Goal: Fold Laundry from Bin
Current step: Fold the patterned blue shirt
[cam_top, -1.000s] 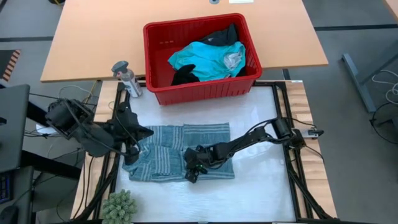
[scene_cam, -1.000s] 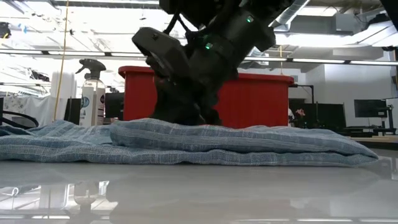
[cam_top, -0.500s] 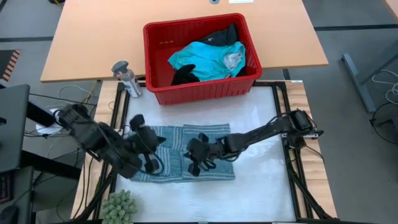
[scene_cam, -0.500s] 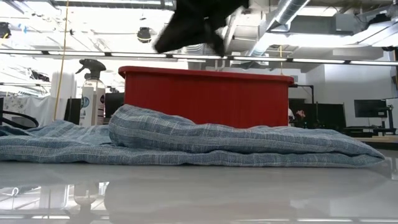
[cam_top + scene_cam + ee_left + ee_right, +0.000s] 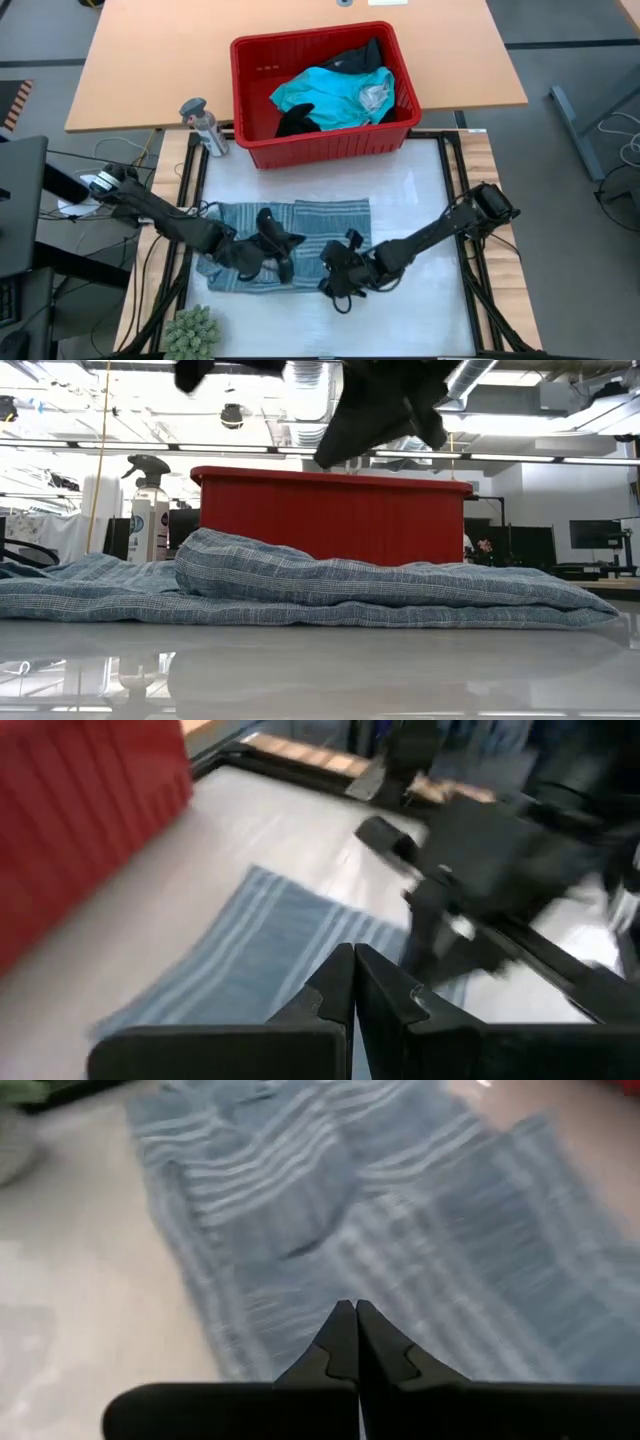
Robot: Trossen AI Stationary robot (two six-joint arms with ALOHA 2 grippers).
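High view: striped garment lies flat on the bench, near the red bin; left claw and right claw above it.
Low view: garment folded; both claws raised clear.
Left wrist: left claw pressed together, empty.
Right wrist: right claw pressed together, garment beneath.

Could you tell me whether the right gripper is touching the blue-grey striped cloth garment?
Apart. In the low view the blue-grey striped cloth garment lies on the table with both arms well above it; the right gripper is shut and empty.
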